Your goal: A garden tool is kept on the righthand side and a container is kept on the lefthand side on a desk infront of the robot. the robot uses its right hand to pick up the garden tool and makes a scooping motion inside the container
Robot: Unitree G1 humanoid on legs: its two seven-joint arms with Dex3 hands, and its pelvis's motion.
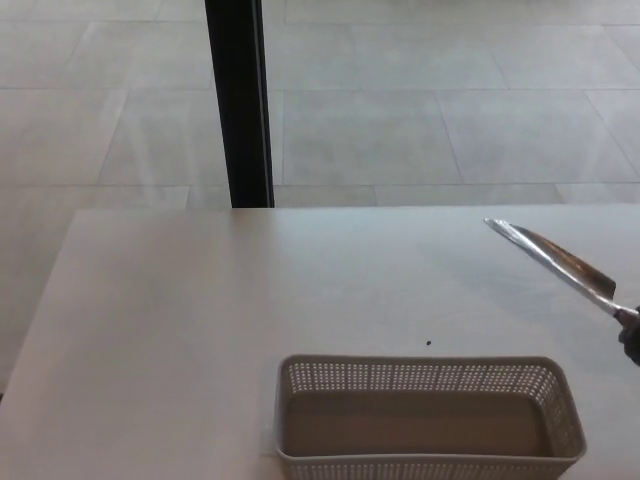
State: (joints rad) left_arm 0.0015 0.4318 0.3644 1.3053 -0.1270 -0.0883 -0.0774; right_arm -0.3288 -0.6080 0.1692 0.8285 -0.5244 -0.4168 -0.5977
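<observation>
A grey perforated plastic container (428,418) stands empty on the desk near the front edge, slightly right of the middle. The garden tool (555,262), a trowel with a shiny metal blade, hangs tilted above the desk at the far right, tip pointing up and to the left. Its handle end runs out of the picture at the right edge. Only a dark bit of my right hand (632,343) shows there, holding the tool. The blade is behind and to the right of the container, apart from it. My left hand is out of sight.
The pale desk (200,330) reaches across the picture, its far edge near the middle height. A black vertical post (238,100) stands behind the desk on the tiled floor. A small dark speck (428,343) lies just behind the container.
</observation>
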